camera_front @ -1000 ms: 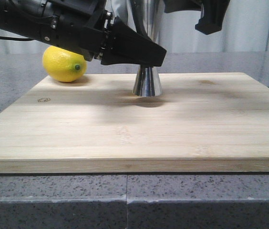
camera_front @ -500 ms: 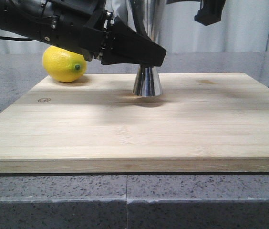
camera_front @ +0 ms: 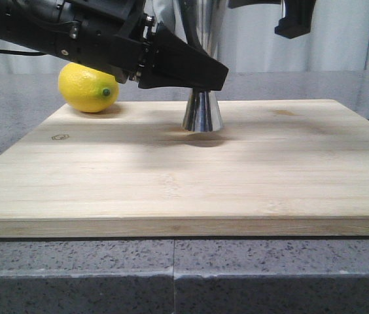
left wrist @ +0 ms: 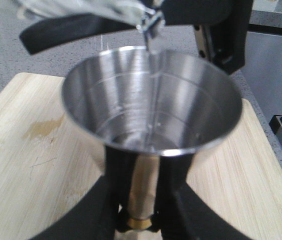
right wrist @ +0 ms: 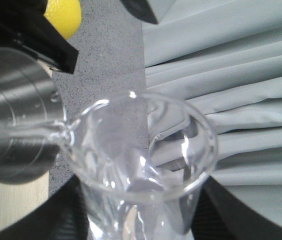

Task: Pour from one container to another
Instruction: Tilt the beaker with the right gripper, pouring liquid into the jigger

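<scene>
The steel jigger point(camera_front: 203, 110) stands upright on the cutting board point(camera_front: 191, 176). It is rigid, polished and slick, so I take it at the narrow gold-banded waist, where my left hand point(left wrist: 140, 212) is closed on it. The glass beaker point(right wrist: 143, 160) is light, brittle and smooth. My right hand point(right wrist: 141, 227) grips its body, tilted, lip over the jigger's mouth, liquid running in.

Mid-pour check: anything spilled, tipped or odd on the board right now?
Nothing spilled that I can see. The jigger stands upright on the cutting board, gripped by the left end effector. One faint brownish stain marks the board beside the jigger; it looks dry.
</scene>
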Available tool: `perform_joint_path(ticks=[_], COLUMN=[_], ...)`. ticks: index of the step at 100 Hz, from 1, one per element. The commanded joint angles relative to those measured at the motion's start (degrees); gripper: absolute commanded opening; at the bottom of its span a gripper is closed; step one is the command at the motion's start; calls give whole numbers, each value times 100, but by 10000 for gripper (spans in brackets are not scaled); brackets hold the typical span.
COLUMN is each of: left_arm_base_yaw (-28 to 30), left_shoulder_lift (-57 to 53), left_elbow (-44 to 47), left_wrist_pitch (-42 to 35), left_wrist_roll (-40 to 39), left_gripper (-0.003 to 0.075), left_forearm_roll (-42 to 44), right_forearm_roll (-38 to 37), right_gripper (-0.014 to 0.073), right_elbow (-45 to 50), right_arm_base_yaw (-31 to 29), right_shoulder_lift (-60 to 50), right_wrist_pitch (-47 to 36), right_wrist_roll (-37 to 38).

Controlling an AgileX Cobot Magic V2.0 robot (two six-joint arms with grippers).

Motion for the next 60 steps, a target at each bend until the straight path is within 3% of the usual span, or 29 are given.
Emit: perform_joint_path(ticks=[1,60], left_arm_base_yaw=[-63,-63], left_shoulder_lift=[-293,-293], left_elbow=[-159,-159], left_wrist_pitch=[327,327], left_wrist_roll=[-28,-28], left_gripper=[104,104], left_forearm_roll=[-432,-432], right_forearm_roll=[-75,-348], right_gripper=[247,247], right_elbow=[-221,-221], right_arm_base_yaw=[10,10], right_shoulder_lift=[-204,-204], right_wrist_pitch=[-126,-126], right_wrist_roll=[-3,-3])
